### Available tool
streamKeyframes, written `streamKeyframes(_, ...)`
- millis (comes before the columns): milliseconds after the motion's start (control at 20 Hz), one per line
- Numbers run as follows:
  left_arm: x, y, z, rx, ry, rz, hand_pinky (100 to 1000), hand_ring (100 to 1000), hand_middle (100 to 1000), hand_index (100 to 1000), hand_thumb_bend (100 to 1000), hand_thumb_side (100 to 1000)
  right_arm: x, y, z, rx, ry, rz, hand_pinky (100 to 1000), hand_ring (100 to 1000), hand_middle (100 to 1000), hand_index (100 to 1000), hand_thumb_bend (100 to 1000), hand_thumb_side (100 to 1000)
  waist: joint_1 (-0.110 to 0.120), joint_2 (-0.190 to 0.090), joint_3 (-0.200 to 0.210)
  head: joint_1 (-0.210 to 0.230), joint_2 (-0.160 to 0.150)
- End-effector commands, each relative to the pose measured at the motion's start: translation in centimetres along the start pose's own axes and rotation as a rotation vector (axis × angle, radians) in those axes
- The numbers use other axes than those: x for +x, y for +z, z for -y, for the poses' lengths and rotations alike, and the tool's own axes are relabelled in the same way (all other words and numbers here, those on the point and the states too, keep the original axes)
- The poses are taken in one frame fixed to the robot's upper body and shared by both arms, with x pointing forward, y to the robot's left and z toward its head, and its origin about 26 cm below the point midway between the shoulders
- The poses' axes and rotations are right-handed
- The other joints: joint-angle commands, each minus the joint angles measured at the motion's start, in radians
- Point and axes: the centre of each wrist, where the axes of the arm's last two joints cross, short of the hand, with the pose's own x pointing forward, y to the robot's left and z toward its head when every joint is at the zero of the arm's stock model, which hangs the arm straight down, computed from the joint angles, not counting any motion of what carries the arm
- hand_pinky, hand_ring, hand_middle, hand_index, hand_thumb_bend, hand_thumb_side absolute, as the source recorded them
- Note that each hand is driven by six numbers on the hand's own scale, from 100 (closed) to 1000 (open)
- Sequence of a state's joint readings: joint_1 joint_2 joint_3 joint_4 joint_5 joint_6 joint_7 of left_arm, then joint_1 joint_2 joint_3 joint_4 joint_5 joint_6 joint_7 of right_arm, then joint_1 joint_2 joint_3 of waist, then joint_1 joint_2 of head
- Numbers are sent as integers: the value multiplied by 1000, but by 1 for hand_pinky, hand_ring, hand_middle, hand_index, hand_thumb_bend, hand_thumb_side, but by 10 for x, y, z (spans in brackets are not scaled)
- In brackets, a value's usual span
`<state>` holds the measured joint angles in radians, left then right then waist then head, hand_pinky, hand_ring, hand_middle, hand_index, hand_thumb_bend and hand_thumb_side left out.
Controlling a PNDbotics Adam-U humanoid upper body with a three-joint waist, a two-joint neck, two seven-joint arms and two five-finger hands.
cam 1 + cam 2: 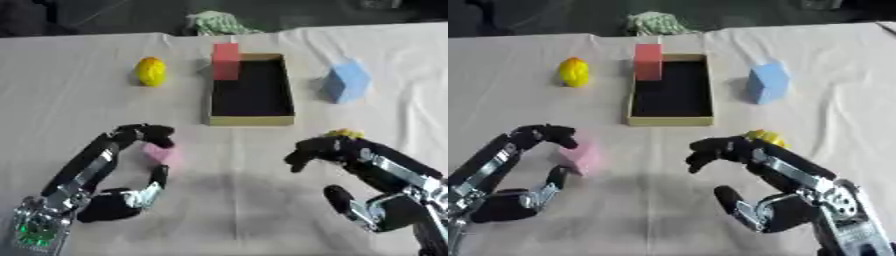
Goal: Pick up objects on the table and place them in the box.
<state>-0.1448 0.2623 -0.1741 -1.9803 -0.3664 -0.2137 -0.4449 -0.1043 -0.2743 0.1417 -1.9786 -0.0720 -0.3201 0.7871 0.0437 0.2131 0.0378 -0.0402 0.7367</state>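
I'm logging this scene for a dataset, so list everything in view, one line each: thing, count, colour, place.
box: 1, tan rim, dark inside, table centre
red block: 1, red, upright at the box's far left corner
yellow object: 1, yellow, rounded, left of the box
blue block: 1, light blue, right of the box
pink block: 1, pink, near left, between the left hand's fingers and thumb
small yellow object: 1, yellow, behind the right hand
cloth bundle: 1, pale green, far edge
table: 1, pale cover
left hand: 1, black
right hand: 1, black, fingers curled
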Motion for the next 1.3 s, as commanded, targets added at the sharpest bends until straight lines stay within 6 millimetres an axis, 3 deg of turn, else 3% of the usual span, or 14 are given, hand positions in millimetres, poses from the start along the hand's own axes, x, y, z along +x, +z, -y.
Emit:
streamKeyframes(50, 4, 1, -19, -13, -116, 13, 851, 729, 684, 889, 100, 256, 7, 2, 6, 12, 31, -5, 802, 832, 695, 936, 100, 421, 6, -17, 0, -11, -12)
streamKeyframes(250, 9, -7, -36, -76, -252, 35, 838, 743, 717, 907, 100, 244, 7, 5, 7, 20, 36, -21, 802, 832, 695, 936, 100, 422, 24, -21, -1, -24, -14)
streamKeyframes(550, 21, -18, -78, -132, -472, -13, 828, 762, 753, 930, 100, 259, 7, 8, 7, 20, 42, -39, 802, 833, 696, 936, 100, 423, 38, -23, 4, -40, -16)
streamKeyframes(850, 12, -29, -113, -200, -631, -174, 821, 773, 777, 944, 100, 303, 6, 7, 6, 25, 34, -33, 803, 833, 696, 936, 100, 425, 37, -28, -10, -30, -17)
streamKeyframes(1000, 9, -35, -130, -208, -716, -241, 818, 774, 782, 947, 154, 326, 6, 6, 5, 32, 26, -25, 803, 833, 696, 936, 100, 425, 34, -28, -21, -18, -16)
streamKeyframes(1250, 13, -37, -160, -211, -843, -277, 818, 774, 782, 947, 154, 326, 6, 3, 5, 36, 23, -11, 803, 833, 696, 936, 100, 425, 26, -22, -29, -9, -22)
streamKeyframes(1300, 14, -35, -166, -207, -858, -290, 808, 769, 781, 944, 233, 372, 7, 2, 5, 37, 23, -5, 803, 834, 696, 936, 100, 426, 23, -21, -34, -3, -23)
